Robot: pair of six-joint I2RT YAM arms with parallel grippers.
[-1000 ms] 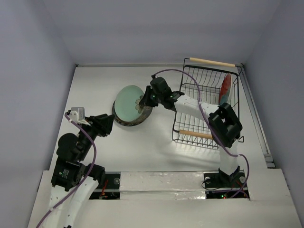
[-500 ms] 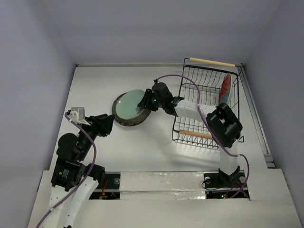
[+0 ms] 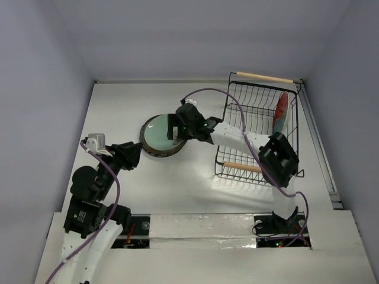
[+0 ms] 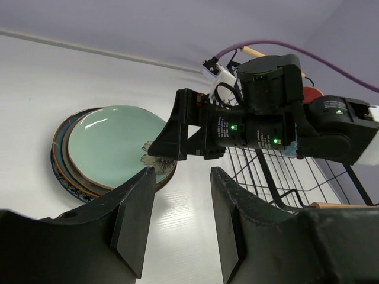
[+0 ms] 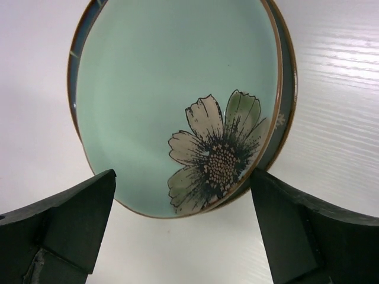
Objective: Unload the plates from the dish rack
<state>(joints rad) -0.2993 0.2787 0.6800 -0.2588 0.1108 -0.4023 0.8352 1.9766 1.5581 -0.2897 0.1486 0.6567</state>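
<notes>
A pale teal plate with a pale flower (image 3: 159,131) (image 5: 166,89) lies on top of a stack of plates (image 4: 74,174) on the table, left of the dish rack (image 3: 265,77). My right gripper (image 3: 173,131) (image 5: 183,177) hovers over the stack's right edge, open, its fingers either side of the flower and clear of the rim. One red plate with teal (image 3: 280,111) stands on edge at the rack's far right. My left gripper (image 3: 137,151) (image 4: 183,173) rests low to the left of the stack, jaws apart with only bare table between them.
The black wire rack has wooden handles at the back and at the front (image 3: 243,167). The right arm reaches from the rack's near side across to the stack. Walls close in the table at the back and both sides.
The right gripper lowered the tilted teal plate flat onto the stack and opened, letting it go. The left arm has not moved.
</notes>
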